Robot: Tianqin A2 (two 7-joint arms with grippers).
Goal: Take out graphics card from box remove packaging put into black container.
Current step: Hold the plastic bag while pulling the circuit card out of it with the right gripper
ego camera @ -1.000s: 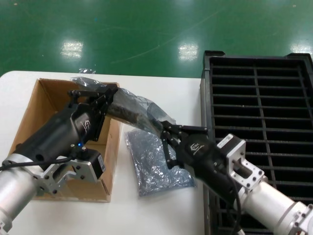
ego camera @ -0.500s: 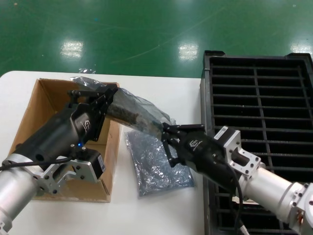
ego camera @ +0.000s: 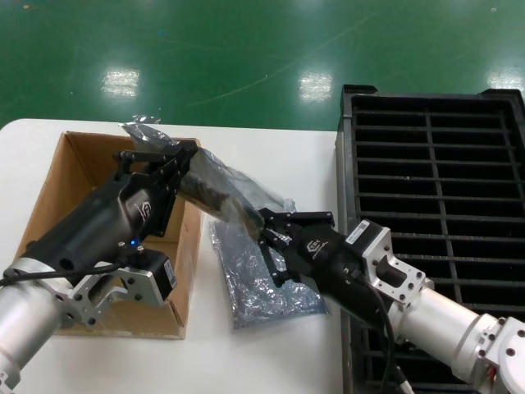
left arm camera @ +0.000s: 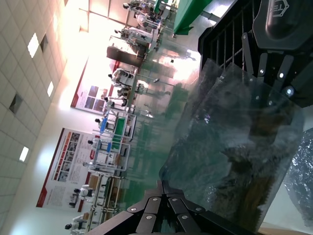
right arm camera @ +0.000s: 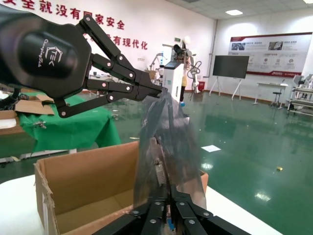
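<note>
The graphics card (ego camera: 209,190), dark inside the translucent packaging (ego camera: 238,182), hangs in the air between my two grippers, just right of the box (ego camera: 49,197). My left gripper (ego camera: 191,153) is shut on the packaging's far end above the box's right wall; it also shows in the left wrist view (left arm camera: 167,184). My right gripper (ego camera: 264,222) is shut on the card's near end, where white and blue ports (right arm camera: 159,174) show between its fingers (right arm camera: 172,194). The black container (ego camera: 435,172) stands at the right.
A second crinkly silver bag (ego camera: 262,279) lies flat on the white table (ego camera: 271,148) between the box and the container, under my right gripper. The green floor lies beyond the table's far edge.
My right gripper has shifted a little left, toward the left gripper. The packaging has bunched between them and its free end above the box has risen. The left gripper has stayed put.
</note>
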